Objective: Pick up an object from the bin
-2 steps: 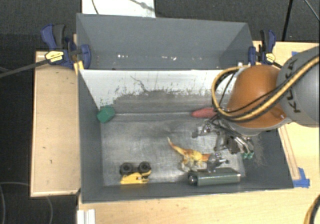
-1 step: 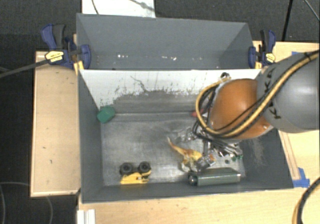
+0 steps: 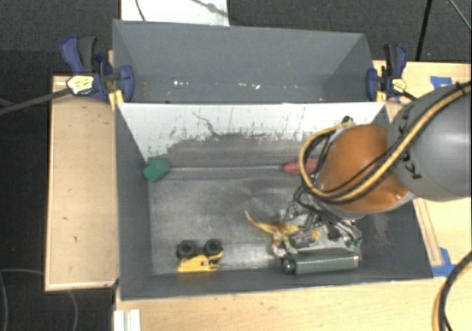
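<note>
Though just beside the tool (image 3: 313, 237), grey cylinder (image 3: 322, 262), long axis left-to-right

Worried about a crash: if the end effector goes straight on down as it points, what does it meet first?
Most likely the yellow curved thing lying just under the end effector, beside the dark cylinder near the bin's front wall; depth is unclear from above.
</note>
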Action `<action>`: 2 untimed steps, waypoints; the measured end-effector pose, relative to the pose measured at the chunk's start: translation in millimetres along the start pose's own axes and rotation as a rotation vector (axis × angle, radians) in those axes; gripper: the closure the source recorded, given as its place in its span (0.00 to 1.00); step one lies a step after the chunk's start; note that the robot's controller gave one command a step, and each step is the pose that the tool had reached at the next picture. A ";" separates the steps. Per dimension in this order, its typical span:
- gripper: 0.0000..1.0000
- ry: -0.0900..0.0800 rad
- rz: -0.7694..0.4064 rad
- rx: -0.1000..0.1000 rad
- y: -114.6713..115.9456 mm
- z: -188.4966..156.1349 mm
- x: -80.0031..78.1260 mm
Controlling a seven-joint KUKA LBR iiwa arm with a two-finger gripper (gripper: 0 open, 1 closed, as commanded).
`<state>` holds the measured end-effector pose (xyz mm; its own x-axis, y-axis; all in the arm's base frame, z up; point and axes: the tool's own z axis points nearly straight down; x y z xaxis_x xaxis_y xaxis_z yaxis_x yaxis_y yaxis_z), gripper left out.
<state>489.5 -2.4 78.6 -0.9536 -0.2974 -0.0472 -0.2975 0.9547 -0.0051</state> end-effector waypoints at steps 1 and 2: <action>1.00 0.000 -0.001 0.000 0.0 0.0 0.0; 1.00 0.003 -0.001 0.000 0.1 -2.5 0.4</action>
<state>489.0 -2.4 81.1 -0.9533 -0.2986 -0.0444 -0.2987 0.9543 -0.0048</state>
